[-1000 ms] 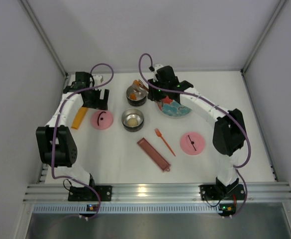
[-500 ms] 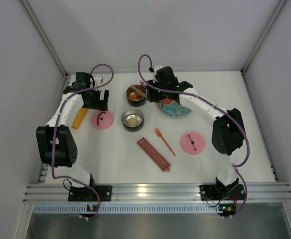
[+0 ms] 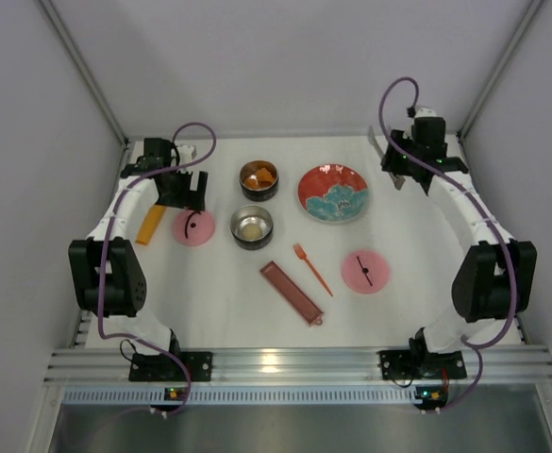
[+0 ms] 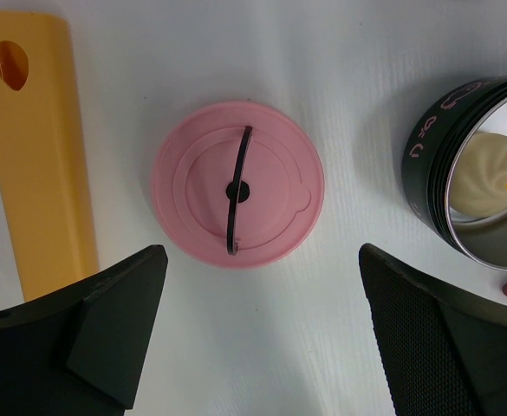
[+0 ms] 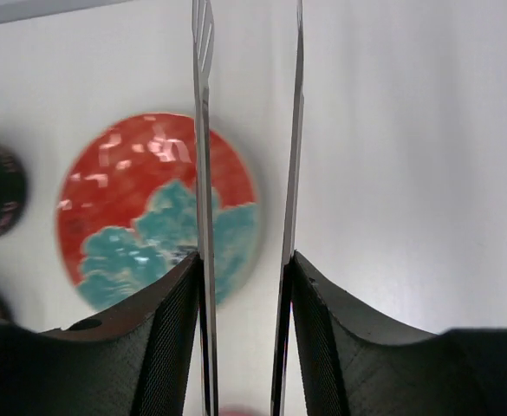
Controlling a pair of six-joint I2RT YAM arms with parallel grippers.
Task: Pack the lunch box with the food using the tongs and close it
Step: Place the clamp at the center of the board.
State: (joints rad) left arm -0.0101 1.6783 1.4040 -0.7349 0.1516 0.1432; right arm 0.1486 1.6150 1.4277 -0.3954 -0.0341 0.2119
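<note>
From my station, the white table (image 3: 445,311) shows a job that looks more than half done. The patterned plate (image 3: 333,193) sits bare at the far centre, with no food left on it that I can see. The dark-red tray (image 3: 292,293) lies near the middle and plays no part.

The lunch box is in two pieces, side by side left of the plate. The far tin (image 3: 259,195) holds the orange-brown fried chunks (image 3: 259,174). The near tin (image 3: 252,244) holds the pale ball (image 4: 491,169). So I judge the packing finished. Closing is not yet begun, since both tins are uncovered and unstacked.

The left lid (image 4: 236,186) lies flat on the table just left of the near tin. The right lid (image 3: 365,271) lies well apart, towards my right arm.

My left gripper (image 4: 262,251) hovers over the left lid with its jaws spread wide and nothing in them. It is well placed to drop down on that curved handle.

My right gripper (image 5: 244,260) is out at the far right corner. Its pads are pressed on the outsides of the tongs (image 5: 204,130), which are half squeezed with bare tips.

The orange bar (image 4: 36,147) and the fork (image 3: 311,268) lie untouched.

What remains, I reckon, is parking the tongs, lidding both tins and stacking them.
</note>
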